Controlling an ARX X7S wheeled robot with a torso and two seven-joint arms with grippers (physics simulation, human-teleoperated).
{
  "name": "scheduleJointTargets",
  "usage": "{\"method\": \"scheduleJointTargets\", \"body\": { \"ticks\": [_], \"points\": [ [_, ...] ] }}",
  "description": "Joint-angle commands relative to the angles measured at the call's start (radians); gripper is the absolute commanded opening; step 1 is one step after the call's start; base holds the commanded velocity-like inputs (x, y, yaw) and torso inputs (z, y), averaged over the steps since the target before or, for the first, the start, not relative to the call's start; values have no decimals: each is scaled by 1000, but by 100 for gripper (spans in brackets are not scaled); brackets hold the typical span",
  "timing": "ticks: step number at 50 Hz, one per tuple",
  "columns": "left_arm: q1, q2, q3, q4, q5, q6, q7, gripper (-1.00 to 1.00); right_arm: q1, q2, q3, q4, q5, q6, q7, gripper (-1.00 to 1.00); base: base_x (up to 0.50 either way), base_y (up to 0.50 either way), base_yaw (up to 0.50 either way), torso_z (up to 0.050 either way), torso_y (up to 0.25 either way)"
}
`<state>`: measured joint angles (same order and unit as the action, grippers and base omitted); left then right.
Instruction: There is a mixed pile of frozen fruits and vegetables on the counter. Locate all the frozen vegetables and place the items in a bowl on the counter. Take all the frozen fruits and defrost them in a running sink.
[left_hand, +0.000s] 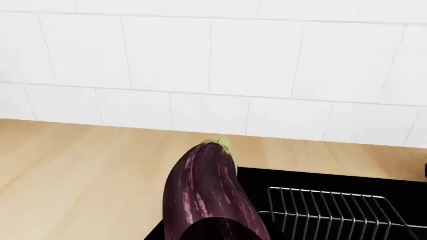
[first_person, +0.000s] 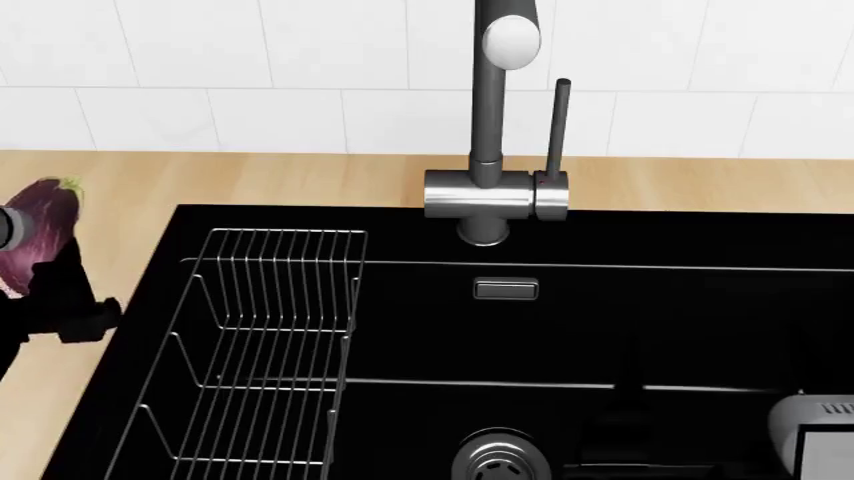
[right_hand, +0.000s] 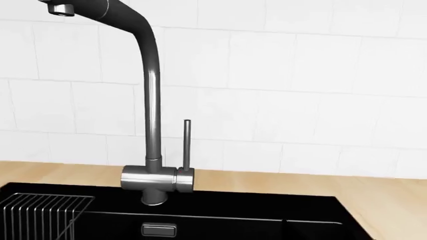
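A long purple eggplant (left_hand: 203, 192) with pale streaks and a green cap, one of the frozen vegetables, is held in the air. It hangs over the beige counter (left_hand: 80, 170) at the left rim of the black sink (first_person: 601, 330). My left gripper (first_person: 43, 275) is shut on the eggplant (first_person: 40, 225) at the head view's left edge. The jaws of my right gripper show dimly against the black sink; a pale part of that arm (first_person: 821, 440) appears over the sink's near right corner. The bowl, the frozen fruits and the rest of the mixed pile are out of view.
A wire basket rack (first_person: 260, 350) sits in the sink's left part, beside a round steel drain (first_person: 501, 458). The tall chrome tap (first_person: 491, 120) with its thin lever (right_hand: 187, 145) stands at the back rim. No water shows at the spout. White tiles line the wall behind.
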<state>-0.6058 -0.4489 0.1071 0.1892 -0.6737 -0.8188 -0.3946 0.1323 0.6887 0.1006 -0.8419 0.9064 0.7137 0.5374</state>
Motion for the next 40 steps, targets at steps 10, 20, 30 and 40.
{"method": "scheduleJointTargets", "body": {
  "ticks": [10, 20, 30, 40],
  "points": [
    [236, -131, -207, 564, -296, -169, -161, -100, 3, 24, -8, -26, -54, 17, 54, 100, 0, 0, 0, 0, 0],
    [288, -135, -283, 611, -380, -167, -190, -100, -12, 14, -9, -14, -64, -1, 51, 100, 0, 0, 0, 0, 2],
    [305, -131, -286, 615, -391, -164, -197, -100, -13, 21, 23, -32, -27, 7, 76, 100, -4, -330, 0, 0, 0],
    [310, -130, -275, 607, -380, -154, -191, -100, -4, 27, 8, -36, -26, 20, 86, 100, -11, -500, 0, 0, 0]
  ]
}}
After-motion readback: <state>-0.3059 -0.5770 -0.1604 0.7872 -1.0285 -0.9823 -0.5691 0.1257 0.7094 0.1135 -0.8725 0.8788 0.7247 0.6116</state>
